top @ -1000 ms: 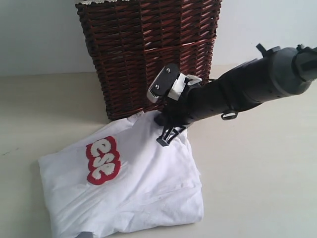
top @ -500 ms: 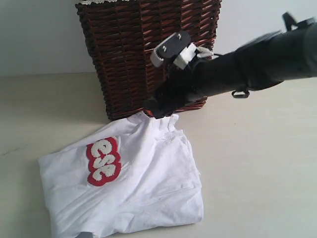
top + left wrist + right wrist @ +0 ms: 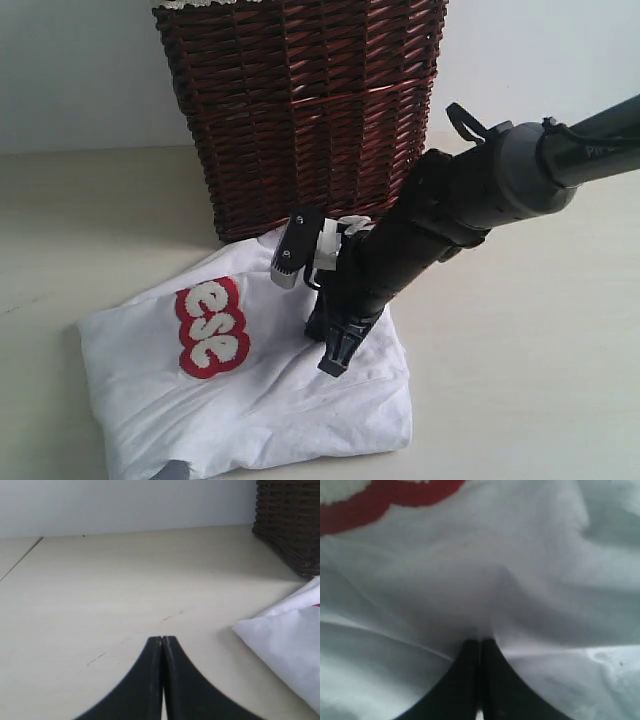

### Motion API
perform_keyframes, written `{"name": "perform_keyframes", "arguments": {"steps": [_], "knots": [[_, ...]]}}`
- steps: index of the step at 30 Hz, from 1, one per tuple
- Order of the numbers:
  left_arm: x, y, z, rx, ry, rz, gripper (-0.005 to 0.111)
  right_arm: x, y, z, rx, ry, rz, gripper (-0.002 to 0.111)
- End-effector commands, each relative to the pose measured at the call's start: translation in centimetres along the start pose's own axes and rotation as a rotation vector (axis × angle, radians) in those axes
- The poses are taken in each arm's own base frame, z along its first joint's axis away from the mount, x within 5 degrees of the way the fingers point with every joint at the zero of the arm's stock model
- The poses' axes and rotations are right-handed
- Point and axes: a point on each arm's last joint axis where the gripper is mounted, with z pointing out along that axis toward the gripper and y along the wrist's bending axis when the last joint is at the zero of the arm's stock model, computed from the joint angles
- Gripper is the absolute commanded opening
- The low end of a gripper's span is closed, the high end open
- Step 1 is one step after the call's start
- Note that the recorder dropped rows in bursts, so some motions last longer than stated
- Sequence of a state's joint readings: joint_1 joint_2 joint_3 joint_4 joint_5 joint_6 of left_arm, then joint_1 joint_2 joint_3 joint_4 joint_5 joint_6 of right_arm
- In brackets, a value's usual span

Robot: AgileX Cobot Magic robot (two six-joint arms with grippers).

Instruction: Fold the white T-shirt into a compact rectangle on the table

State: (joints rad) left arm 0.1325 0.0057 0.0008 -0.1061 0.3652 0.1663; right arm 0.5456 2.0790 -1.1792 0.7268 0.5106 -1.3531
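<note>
The white T-shirt [image 3: 250,400] lies folded into a rough rectangle on the table [image 3: 520,380], its red band with fuzzy white letters [image 3: 212,327] facing up. My right gripper [image 3: 335,365] is shut, tips pressed down onto the shirt's right half; the right wrist view shows the closed tips [image 3: 481,641] against white cloth [image 3: 520,580], with no fold between them. In the left wrist view my left gripper [image 3: 162,638] is shut and empty over bare table [image 3: 125,580], a corner of the shirt [image 3: 290,640] lying apart from it.
A tall dark wicker basket [image 3: 300,110] stands just behind the shirt, touching its far edge, and shows in the left wrist view too [image 3: 290,525]. A pale wall [image 3: 80,70] runs behind the table. Bare table lies to the left and right of the shirt.
My right gripper left the shirt's far edge by the basket, rose, then came down shut onto the shirt's right half. The left gripper has not moved.
</note>
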Motion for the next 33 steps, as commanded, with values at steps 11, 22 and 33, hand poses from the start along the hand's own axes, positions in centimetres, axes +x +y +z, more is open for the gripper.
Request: {"name": "perform_keyframes", "arguments": {"steps": [11,22,33], "knots": [[-0.1,0.0,0.0,-0.002,-0.012,-0.004,0.0,2.6,3.7,-2.9,-0.473,0.402,-0.045,0.0],[-0.1,0.0,0.0,-0.002,-0.012,-0.004,0.0,-2.7,3.3,-12.1,-0.093,0.056,-0.218,0.044],[-0.1,0.0,0.0,-0.002,-0.012,-0.004,0.0,2.2,-0.1,-3.9,-0.087,0.343,-0.068,0.047]]}}
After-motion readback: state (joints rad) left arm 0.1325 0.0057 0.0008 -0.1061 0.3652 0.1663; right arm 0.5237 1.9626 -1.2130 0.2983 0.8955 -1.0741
